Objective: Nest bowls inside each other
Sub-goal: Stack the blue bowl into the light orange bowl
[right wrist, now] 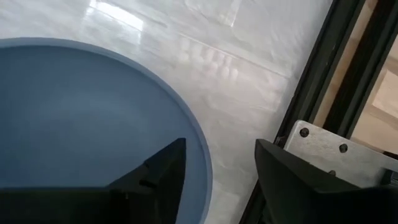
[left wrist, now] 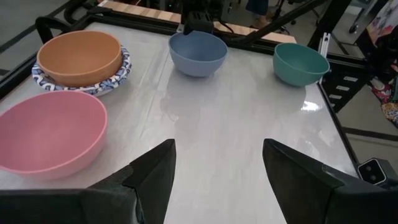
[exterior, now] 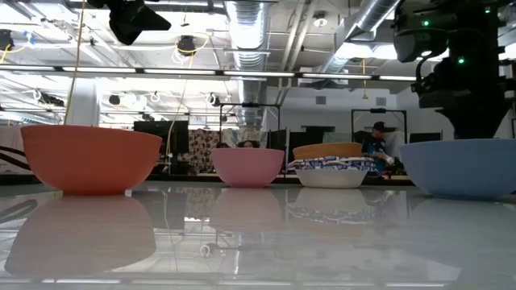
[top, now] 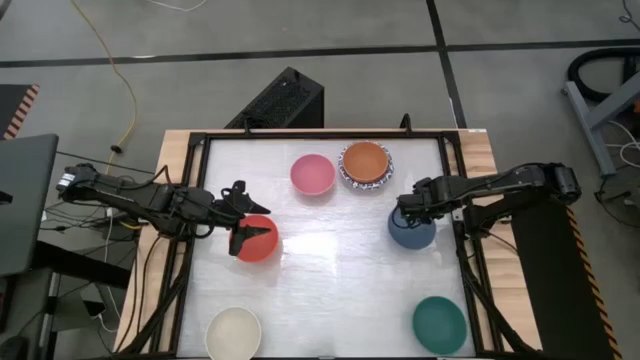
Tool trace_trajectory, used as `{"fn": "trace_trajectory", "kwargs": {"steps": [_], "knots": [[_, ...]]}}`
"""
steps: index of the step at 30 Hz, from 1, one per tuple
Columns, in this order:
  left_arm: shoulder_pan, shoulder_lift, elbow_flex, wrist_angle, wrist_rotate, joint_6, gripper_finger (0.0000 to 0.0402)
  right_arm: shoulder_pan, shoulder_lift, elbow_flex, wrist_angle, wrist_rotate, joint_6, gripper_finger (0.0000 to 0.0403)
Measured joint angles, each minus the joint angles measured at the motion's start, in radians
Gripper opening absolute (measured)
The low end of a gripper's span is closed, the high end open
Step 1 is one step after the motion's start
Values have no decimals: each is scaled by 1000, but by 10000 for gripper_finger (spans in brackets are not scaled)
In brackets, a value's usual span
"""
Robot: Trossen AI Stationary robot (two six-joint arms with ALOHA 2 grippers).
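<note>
A blue bowl (top: 413,232) stands on its base at the table's right side. My right gripper (top: 404,211) points down over its near-arm rim (right wrist: 200,149), open, one finger over the inside and one outside; whether either touches, I cannot tell. My left gripper (top: 243,214) hovers open over the red bowl (top: 260,240) at the left, nothing between its fingers (left wrist: 155,174). An orange bowl (top: 365,158) sits nested in a white bowl with a blue pattern (top: 366,178) at the far side. The pink bowl (top: 312,174) stands beside them.
A cream bowl (top: 234,332) stands at the near left and a teal bowl (top: 439,323) at the near right. A dark frame (top: 462,250) rims the white table. The middle of the table (top: 335,270) holds no objects.
</note>
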Motion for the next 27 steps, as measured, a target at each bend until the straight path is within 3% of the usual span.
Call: {"fn": "trace_trajectory", "kwargs": {"steps": [13, 16, 22, 27], "knots": [[0, 0, 0, -16, 0, -1, 231, -14, 0, -88, 131, -14, 6, 182], [0, 0, 0, -16, 0, -1, 231, -25, 0, -88, 146, -36, 7, 147], [0, 0, 0, -16, 0, -2, 231, -48, -3, -83, 166, -58, -8, 23], [0, 0, 0, -16, 0, -3, 231, -75, -3, -84, 212, -86, -38, 20]]}}
